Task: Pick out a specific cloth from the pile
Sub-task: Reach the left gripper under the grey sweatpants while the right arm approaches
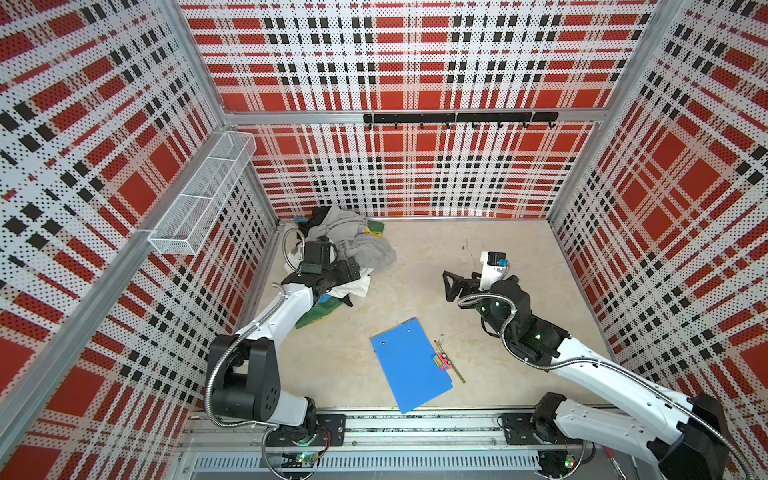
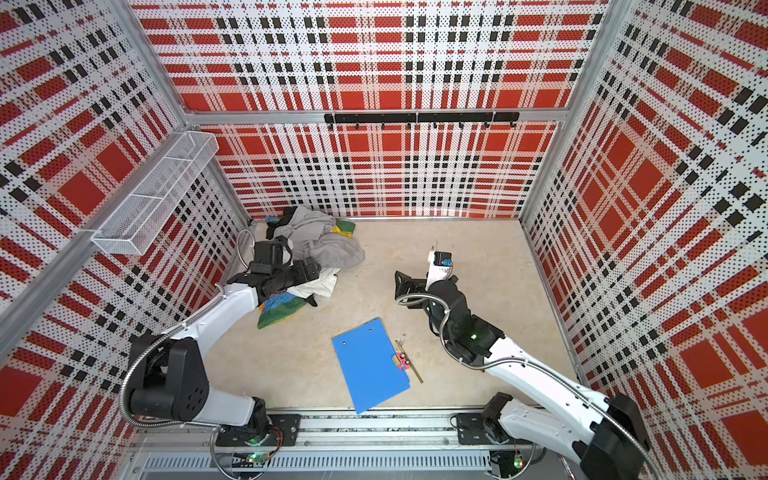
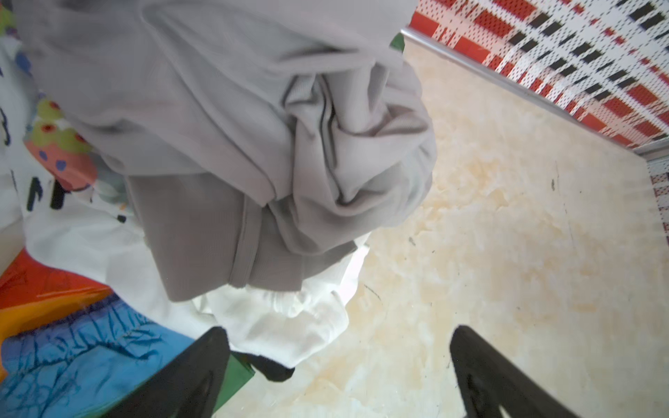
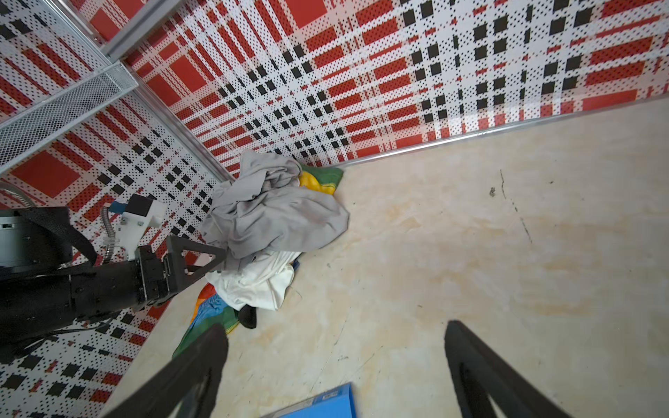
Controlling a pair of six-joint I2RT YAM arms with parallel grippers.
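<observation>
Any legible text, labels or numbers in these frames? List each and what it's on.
No text can be read in full in any view.
On the white T-shirt: black block letters, only partial strokes showing beside the grey garment; unreadable.
On the pink item at the edge of the blue clipboard: too small to tell any marking.
On the clipboard face: no text visible.

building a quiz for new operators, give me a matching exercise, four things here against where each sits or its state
1. grey garment
2. white T-shirt
3. blue clipboard
4. right gripper

a. open, above the bare table
b. lying flat, apart from the pile
c. topmost of the clothes
d. partly under the grey garment

Pairs: 1-c, 2-d, 3-b, 4-a
</observation>
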